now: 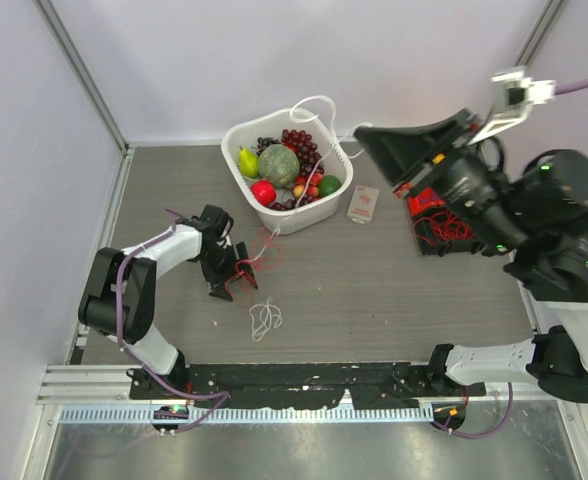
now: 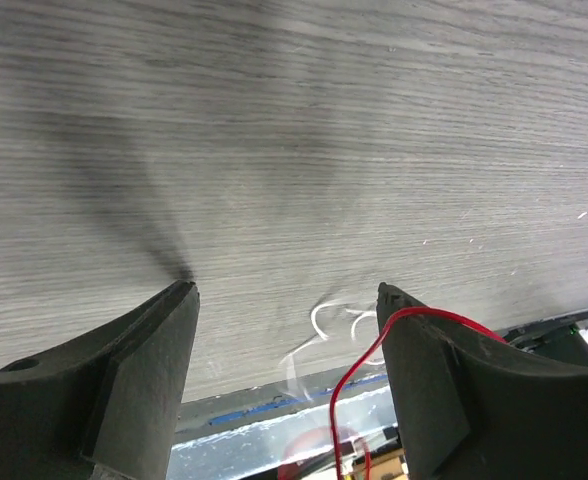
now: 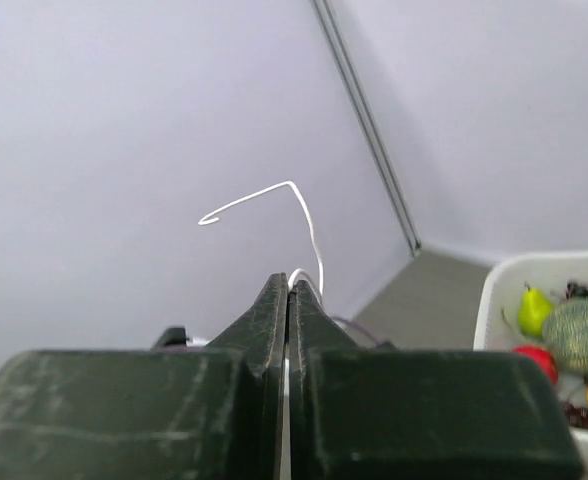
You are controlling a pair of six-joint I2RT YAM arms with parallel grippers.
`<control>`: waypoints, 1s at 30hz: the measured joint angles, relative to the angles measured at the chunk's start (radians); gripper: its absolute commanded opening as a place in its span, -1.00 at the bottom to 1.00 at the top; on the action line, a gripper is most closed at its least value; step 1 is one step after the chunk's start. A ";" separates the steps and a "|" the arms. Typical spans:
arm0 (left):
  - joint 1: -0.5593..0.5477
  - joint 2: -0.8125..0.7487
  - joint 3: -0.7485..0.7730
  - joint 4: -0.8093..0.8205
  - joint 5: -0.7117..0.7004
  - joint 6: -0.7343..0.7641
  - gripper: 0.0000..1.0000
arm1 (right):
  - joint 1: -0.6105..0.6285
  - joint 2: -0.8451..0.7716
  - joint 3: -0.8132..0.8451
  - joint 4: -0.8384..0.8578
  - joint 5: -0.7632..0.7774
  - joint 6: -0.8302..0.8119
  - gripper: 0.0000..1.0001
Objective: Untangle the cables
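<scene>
1. Grey wood-grain table [image 1: 404, 290]: the surface over which the cables are spread, some to the left of centre and some at the right.
2. Left gripper [image 2: 286, 292]: it is held low over the table with its jaws set well apart and holding nothing. A red cable [image 2: 414, 311] is draped over one of its fingers and is not clamped.
3. Small white cable [image 1: 265, 319]: a loose coil is laid flat on the table near the left gripper, apart from the red strands.
4. Fruit basket [image 1: 309, 213]: a long white cable [image 1: 314, 98] hangs in the air above it.
5. Right gripper [image 3: 289, 285]: it is raised high, with its jaws pressed together on the long white cable. The free end is seen curling beyond the tips.
6. Red bundle [image 1: 439, 225]: a coil is seen under the right arm, on a dark object that cannot be identified.
7. Step in hand, as judged: the red cable is to be taken by the left gripper. A single strand should be brought fully between the fingers before closing. It should then be drawn slowly away from the basket, and snagging on the rim should be watched for.
</scene>
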 measured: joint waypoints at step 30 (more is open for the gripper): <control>0.025 -0.452 0.072 -0.115 -0.066 0.031 0.67 | -0.054 -0.025 -0.543 -0.301 0.389 0.101 -0.99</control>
